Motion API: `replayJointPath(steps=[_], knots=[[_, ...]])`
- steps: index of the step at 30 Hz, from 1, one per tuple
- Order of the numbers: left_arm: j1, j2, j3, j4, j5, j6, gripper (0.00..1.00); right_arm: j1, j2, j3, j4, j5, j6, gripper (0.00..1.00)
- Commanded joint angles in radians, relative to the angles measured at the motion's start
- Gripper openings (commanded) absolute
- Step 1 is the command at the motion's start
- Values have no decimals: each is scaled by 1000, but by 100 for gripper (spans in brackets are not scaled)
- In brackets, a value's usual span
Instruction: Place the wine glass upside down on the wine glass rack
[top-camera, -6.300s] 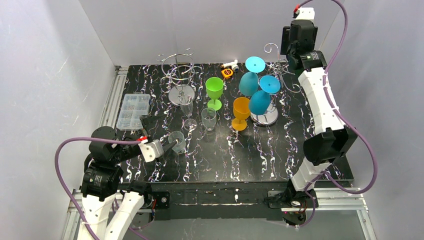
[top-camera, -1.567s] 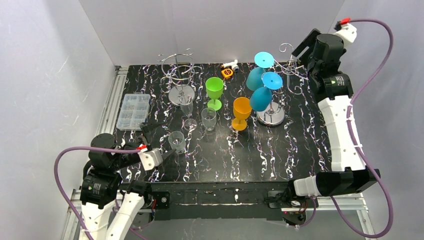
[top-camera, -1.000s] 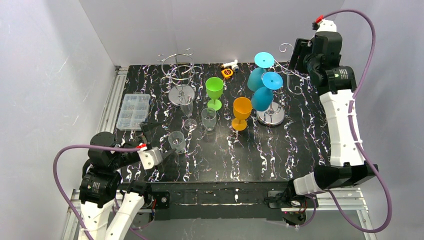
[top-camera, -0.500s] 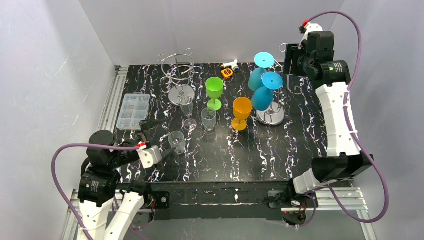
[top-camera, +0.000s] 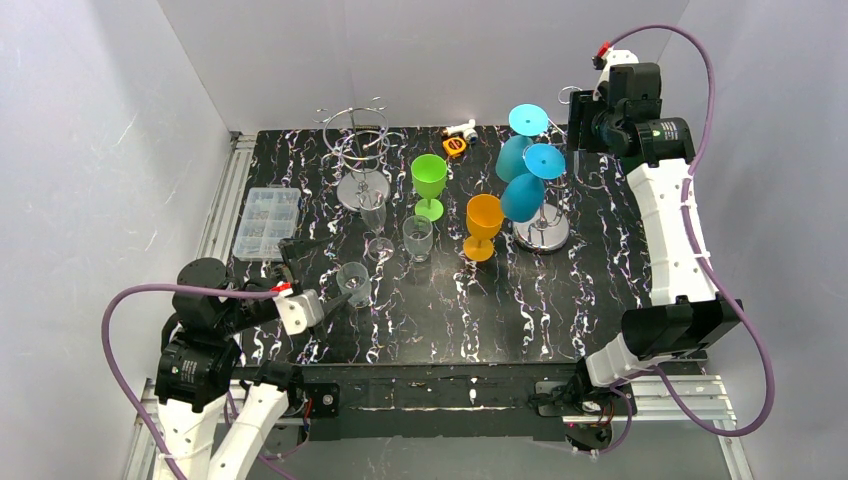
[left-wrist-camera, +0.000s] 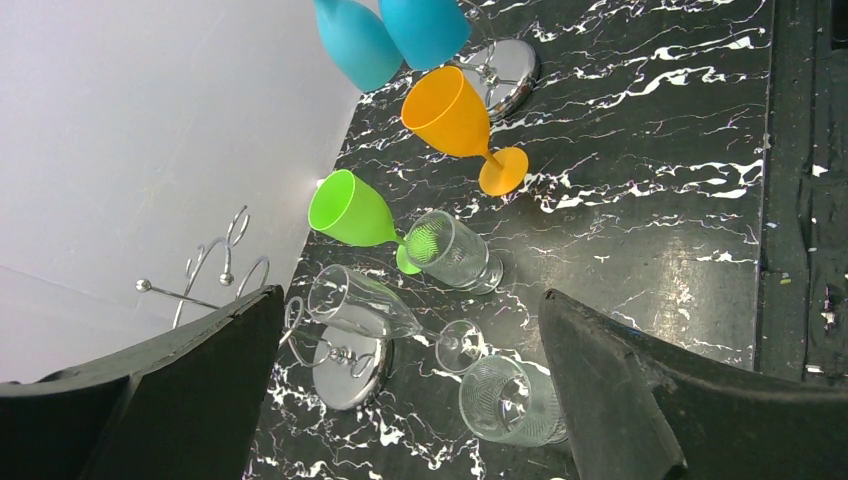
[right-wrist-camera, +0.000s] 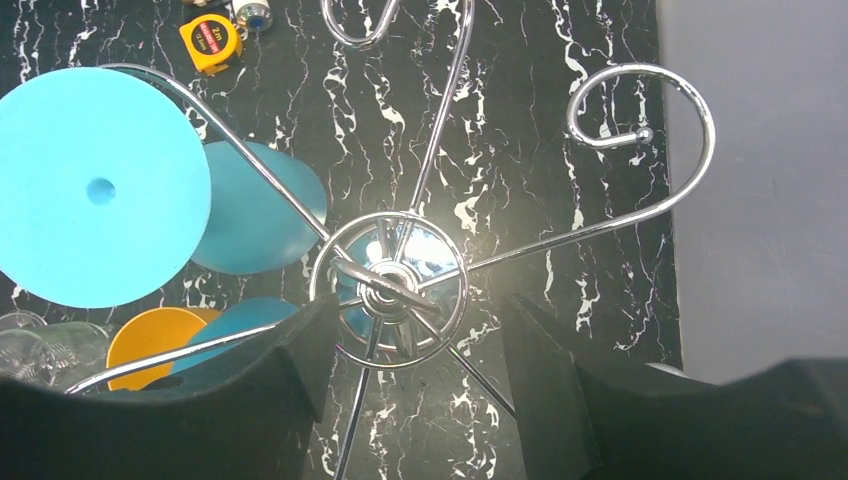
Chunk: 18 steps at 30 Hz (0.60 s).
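The right wine glass rack (top-camera: 548, 236) is chrome wire and has teal wine glasses (top-camera: 522, 196) hanging on it upside down. My right gripper (top-camera: 582, 122) hovers open just above the rack's top. In the right wrist view its fingers (right-wrist-camera: 290, 390) straddle the hub (right-wrist-camera: 388, 275) with nothing held, and a teal foot (right-wrist-camera: 95, 185) shows at the left. An orange glass (top-camera: 483, 222), a green glass (top-camera: 429, 178) and a clear flute (top-camera: 375, 222) stand upright mid-table. My left gripper (top-camera: 325, 272) is open beside a ribbed clear glass (left-wrist-camera: 510, 400), which stands near its right finger.
A second chrome rack (top-camera: 358, 160) stands empty at the back left. Another clear glass (top-camera: 417, 238) stands by the green one. A compartment box (top-camera: 266, 221) lies at the left edge, and a yellow tape measure (top-camera: 455, 146) lies at the back.
My right arm has moved a little toward the table's front, bringing its open gripper over the top of the rack. The left arm has barely moved.
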<state>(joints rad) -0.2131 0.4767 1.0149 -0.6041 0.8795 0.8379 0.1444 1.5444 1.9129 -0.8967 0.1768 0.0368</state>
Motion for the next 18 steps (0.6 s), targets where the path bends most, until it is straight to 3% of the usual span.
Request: replayJointPath(steps=[1, 10, 18], knots=[[-3, 15, 35, -6, 21, 4, 98, -5, -14, 1, -2, 6, -21, 69], [-3, 6, 33, -11, 17, 5, 98, -5, 24, 2, -1, 33, 15, 55], [-3, 8, 38, -11, 16, 1, 98, -5, 37, -1, 11, 3, 48, 50]])
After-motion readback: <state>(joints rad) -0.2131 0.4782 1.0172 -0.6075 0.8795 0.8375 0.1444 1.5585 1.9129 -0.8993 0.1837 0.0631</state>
